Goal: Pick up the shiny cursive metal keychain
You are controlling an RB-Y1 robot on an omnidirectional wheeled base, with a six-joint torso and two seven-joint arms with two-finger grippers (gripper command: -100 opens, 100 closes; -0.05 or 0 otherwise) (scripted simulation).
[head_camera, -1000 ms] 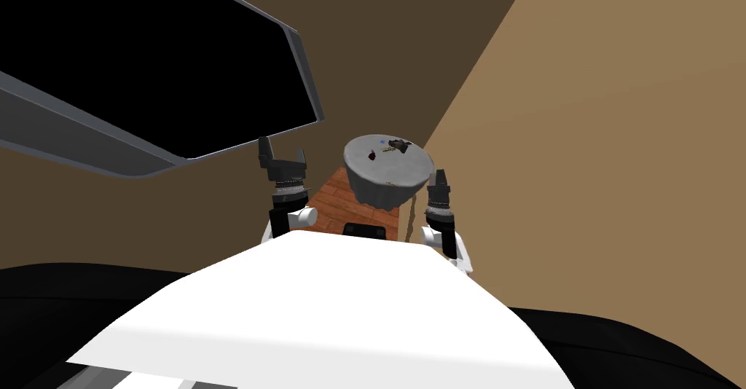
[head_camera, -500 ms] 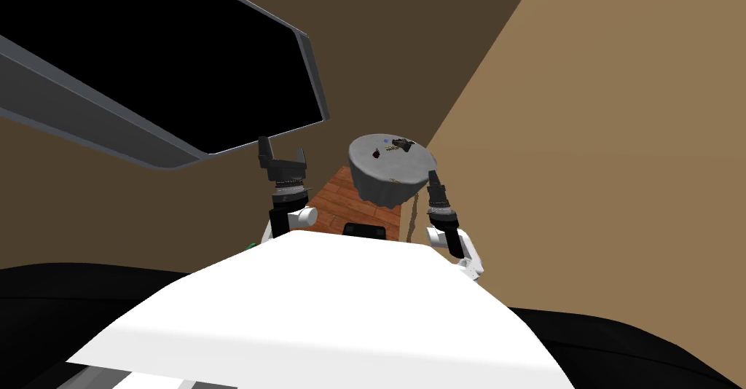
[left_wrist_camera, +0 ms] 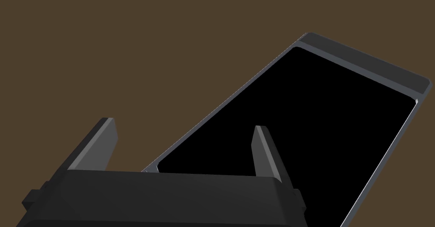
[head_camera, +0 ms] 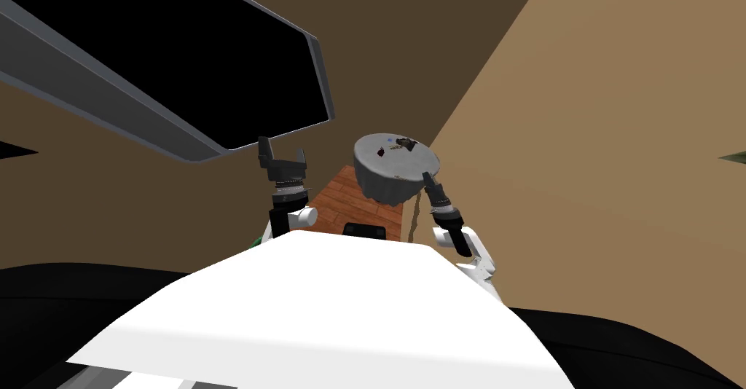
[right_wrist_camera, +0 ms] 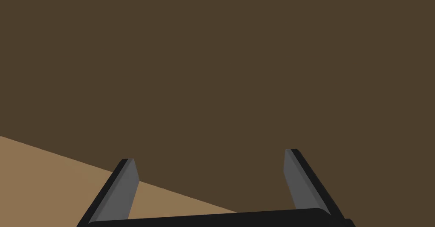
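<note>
A round grey table [head_camera: 386, 177] stands ahead of me, slightly to the right. Several small things lie on its top: a dark lump with a pale, thin bit beside it [head_camera: 401, 144], a dark red piece [head_camera: 378, 152] and a blue speck. Which of them is the keychain I cannot tell from here. My right gripper [head_camera: 427, 178] is raised by the table's near right rim, higher than its top; its fingers [right_wrist_camera: 127, 186] stand open and empty. My left gripper [head_camera: 283, 148] is held up left of the table, open and empty [left_wrist_camera: 182, 124].
A big black screen in a grey frame [head_camera: 320, 79] hangs on the dark brown wall at the left, close above the left gripper. A tan wall [head_camera: 583, 151] runs along the right. A strip of wood floor [head_camera: 342, 202] lies between me and the table.
My right forearm has swung outward to the right, its gripper now leaning in toward the table's rim. My view has turned a little. The left arm has held still.
</note>
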